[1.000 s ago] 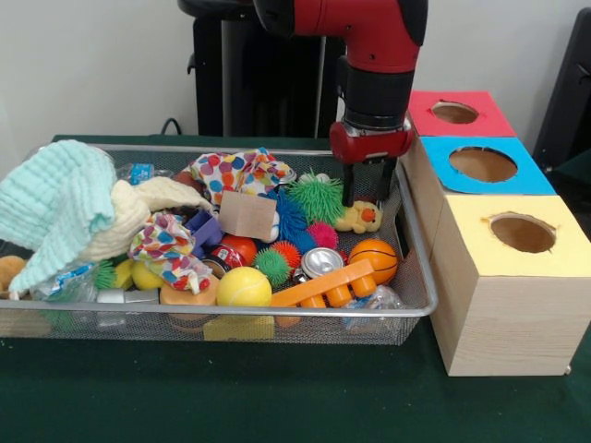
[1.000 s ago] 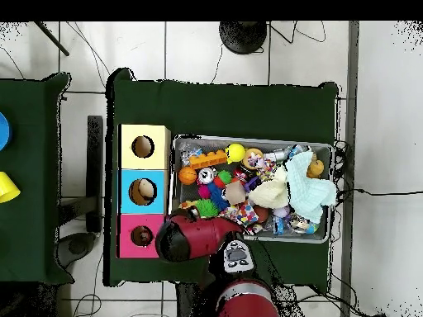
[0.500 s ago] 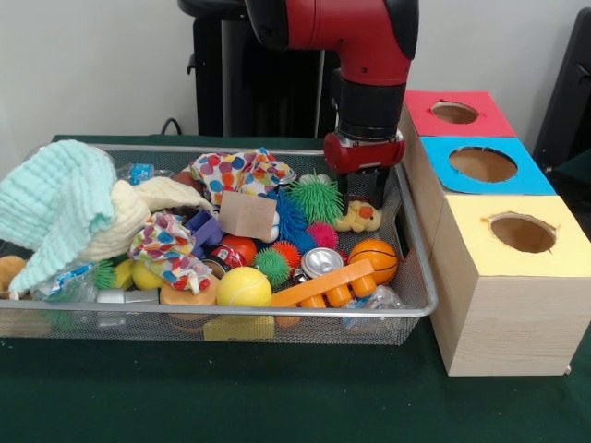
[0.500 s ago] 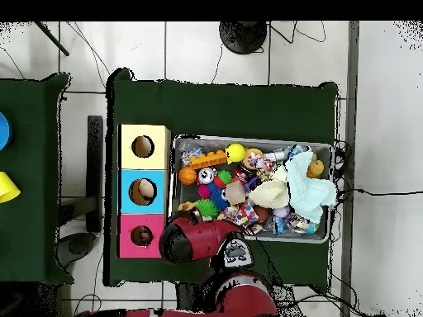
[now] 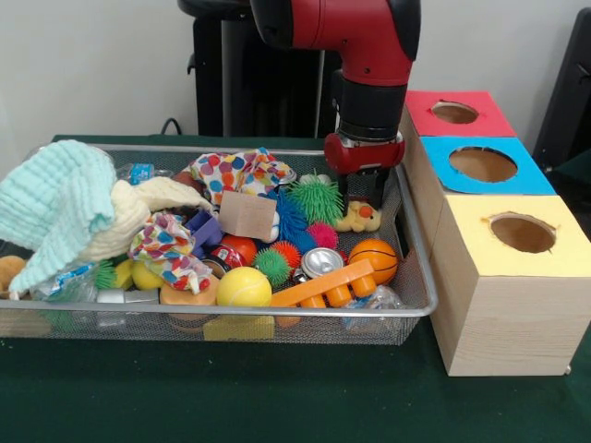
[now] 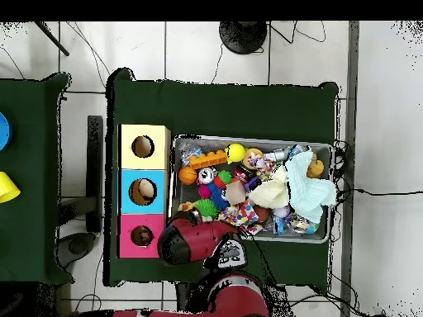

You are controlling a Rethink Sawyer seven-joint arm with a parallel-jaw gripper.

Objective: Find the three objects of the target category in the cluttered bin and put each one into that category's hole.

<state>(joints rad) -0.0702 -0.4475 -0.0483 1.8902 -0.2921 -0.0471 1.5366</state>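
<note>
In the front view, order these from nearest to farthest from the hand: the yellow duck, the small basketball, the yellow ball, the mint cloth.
1. Yellow duck, just below the hand.
2. Small basketball, lower, near the bin's front.
3. Yellow ball, at the front rim.
4. Mint cloth, at the bin's far left end.

The front camera sits low and close across the table from the robot, looking down at a slant over the wire basket (image 5: 406,231) toward the arm (image 5: 369,74) and the wall behind it, with the three wooden boxes (image 5: 503,277) at the right. The overhead camera hangs high above and looks straight down from far off, taking in the whole green table (image 6: 223,103), surrounding floor and the robot's base at the bottom. Both share the basket (image 6: 251,139), boxes (image 6: 143,191) and arm (image 6: 194,242), turned half round between them.
</note>
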